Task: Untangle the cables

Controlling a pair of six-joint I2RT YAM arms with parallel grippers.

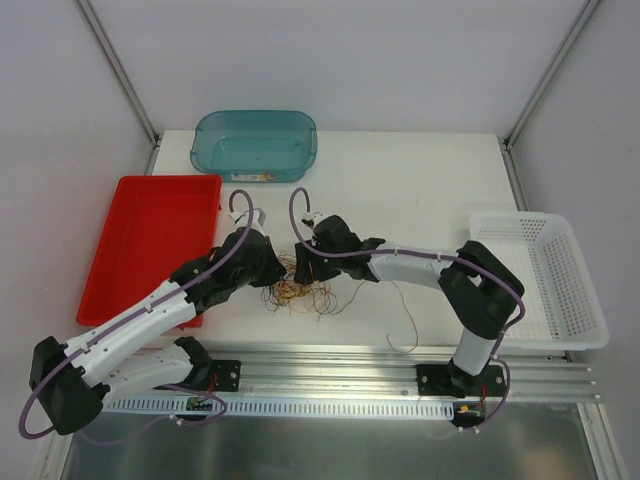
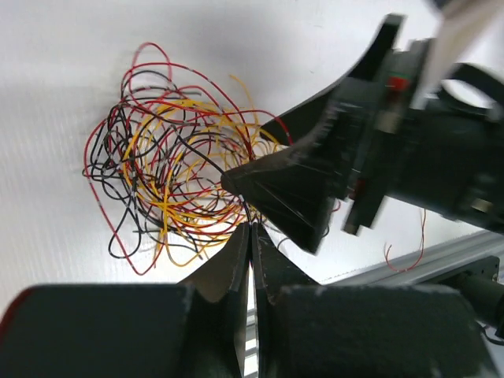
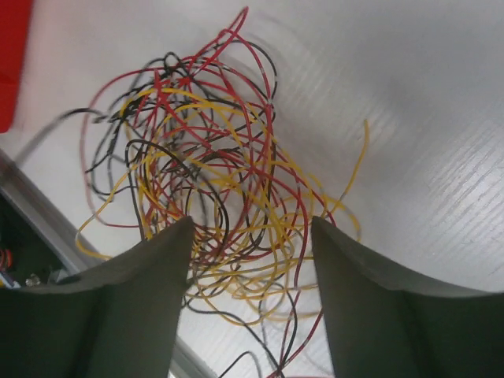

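Note:
The cables [image 1: 298, 287] form a fist-sized tangle of thin red, yellow and black wires on the white table between the two grippers. In the left wrist view the tangle [image 2: 169, 177] lies just beyond my left gripper [image 2: 252, 228], whose jaws are pressed together on strands at the tangle's near edge. My right gripper [image 3: 252, 236] is open, its fingers [image 3: 157, 272] straddling the tangle [image 3: 213, 173] from above. In the top view the left gripper [image 1: 276, 266] and the right gripper [image 1: 306, 262] nearly touch over the tangle.
A red tray [image 1: 150, 240] lies at the left, a teal bin [image 1: 255, 145] at the back and a white basket [image 1: 545, 280] at the right. A loose thin wire [image 1: 405, 312] trails right of the tangle. A metal rail [image 1: 400, 365] runs along the front edge.

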